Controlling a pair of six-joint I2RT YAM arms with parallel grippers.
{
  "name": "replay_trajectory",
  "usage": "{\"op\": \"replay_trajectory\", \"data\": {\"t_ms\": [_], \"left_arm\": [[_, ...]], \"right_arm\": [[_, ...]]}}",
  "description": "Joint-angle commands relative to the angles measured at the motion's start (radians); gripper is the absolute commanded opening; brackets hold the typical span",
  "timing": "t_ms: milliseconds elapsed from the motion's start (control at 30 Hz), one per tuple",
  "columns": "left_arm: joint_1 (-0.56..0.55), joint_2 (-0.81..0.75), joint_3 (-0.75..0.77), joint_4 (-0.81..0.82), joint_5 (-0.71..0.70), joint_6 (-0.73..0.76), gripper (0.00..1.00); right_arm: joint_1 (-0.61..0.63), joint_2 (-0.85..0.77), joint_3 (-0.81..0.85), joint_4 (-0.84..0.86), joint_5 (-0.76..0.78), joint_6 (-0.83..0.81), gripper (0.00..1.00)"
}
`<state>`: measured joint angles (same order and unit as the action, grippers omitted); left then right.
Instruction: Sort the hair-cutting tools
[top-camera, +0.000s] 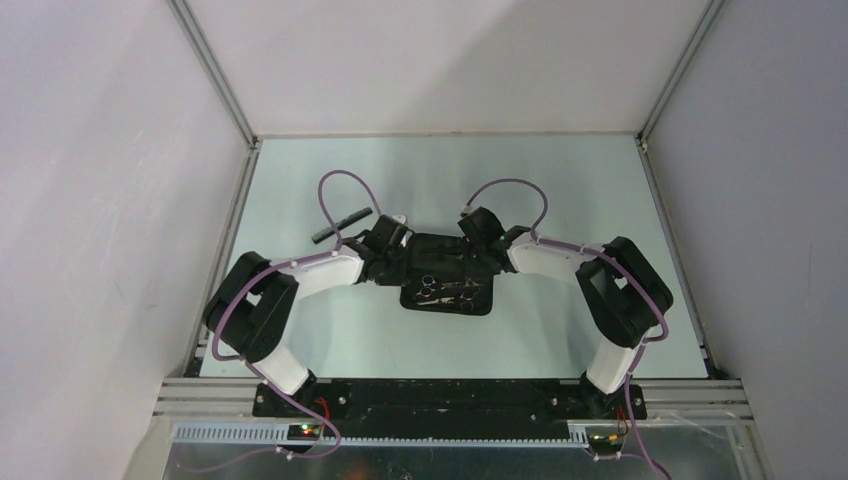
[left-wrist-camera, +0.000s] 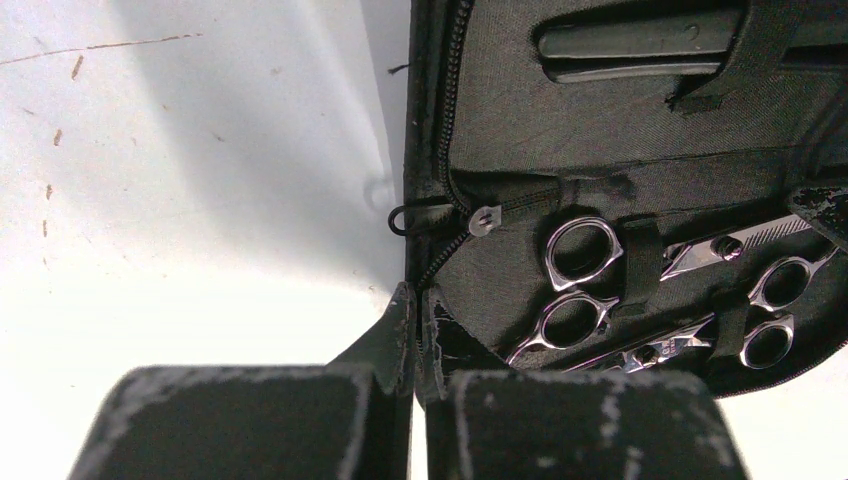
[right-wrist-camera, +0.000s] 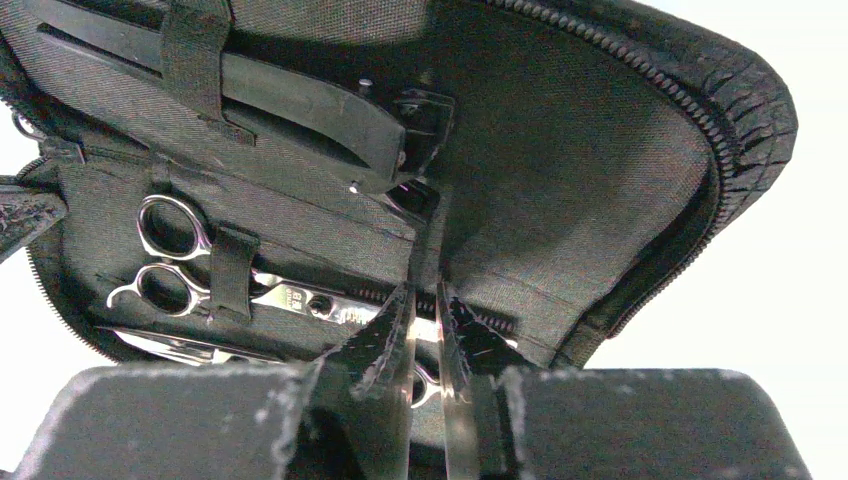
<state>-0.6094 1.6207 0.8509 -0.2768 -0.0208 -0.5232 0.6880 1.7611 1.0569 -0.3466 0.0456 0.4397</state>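
At the left edge of the pouch (left-wrist-camera: 520, 120), the left gripper (left-wrist-camera: 417, 312) is clenched on the zip rim. Its two fingers press together with the fabric pinched between them, just below the zip pull (left-wrist-camera: 483, 218). Over the pouch's middle fold, the right gripper (right-wrist-camera: 425, 300) has its fingers drawn close, with only a slit between them. A fold of the pouch's fabric stands in that slit, its upper end against the pouch's upper half; whether the fingers actually press on it cannot be told. Just above that end, a strapped clip (right-wrist-camera: 300, 100) lies along the upper half, held under a fabric band. In the pouch's lower half, the first scissors (left-wrist-camera: 592, 296) sit under a strap with their ring handles toward the left edge. The second scissors (left-wrist-camera: 782, 315) lie just beside them, farther from that edge, also strapped. The pouch lies open on the table (top-camera: 560, 180), between the two arms. The comb (top-camera: 338, 226) rests on the table off the pouch's far left corner, apart from it.
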Motion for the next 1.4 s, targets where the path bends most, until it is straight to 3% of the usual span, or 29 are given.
{"op": "replay_trajectory", "data": {"t_ms": [0, 100, 333, 500, 567, 700, 800, 933, 1167, 1367], "left_arm": [[-0.029, 0.028, -0.003, 0.009, 0.080, -0.014, 0.00], [-0.028, 0.024, -0.003, 0.015, 0.089, -0.013, 0.00], [-0.036, 0.036, 0.038, 0.041, 0.159, -0.036, 0.04], [-0.052, 0.044, 0.082, 0.068, 0.191, -0.060, 0.13], [-0.053, 0.010, 0.094, 0.059, 0.179, -0.063, 0.22], [-0.031, -0.081, 0.147, -0.047, 0.066, -0.014, 0.49], [0.031, -0.129, 0.195, -0.160, -0.040, 0.063, 0.67], [0.153, -0.108, 0.308, -0.283, -0.139, 0.179, 0.77], [0.386, 0.117, 0.563, -0.385, -0.138, 0.348, 0.83], [0.491, 0.302, 0.739, -0.433, -0.057, 0.407, 0.85]], "right_arm": [[0.001, -0.041, 0.020, -0.033, 0.029, 0.022, 0.18], [-0.010, -0.065, 0.020, -0.018, 0.020, 0.023, 0.23], [-0.079, -0.239, 0.020, -0.052, 0.072, 0.018, 0.44], [-0.179, -0.345, 0.018, -0.082, 0.064, -0.016, 0.54], [-0.223, -0.395, 0.007, -0.080, 0.038, -0.026, 0.56], [-0.286, -0.527, -0.039, -0.033, -0.020, -0.047, 0.62], [-0.301, -0.620, -0.092, 0.003, -0.033, -0.071, 0.74], [-0.309, -0.755, -0.150, 0.033, -0.027, -0.104, 0.80], [-0.313, -0.870, -0.211, 0.009, 0.003, -0.139, 0.84], [-0.318, -0.909, -0.225, -0.035, 0.013, -0.132, 0.84]]}}
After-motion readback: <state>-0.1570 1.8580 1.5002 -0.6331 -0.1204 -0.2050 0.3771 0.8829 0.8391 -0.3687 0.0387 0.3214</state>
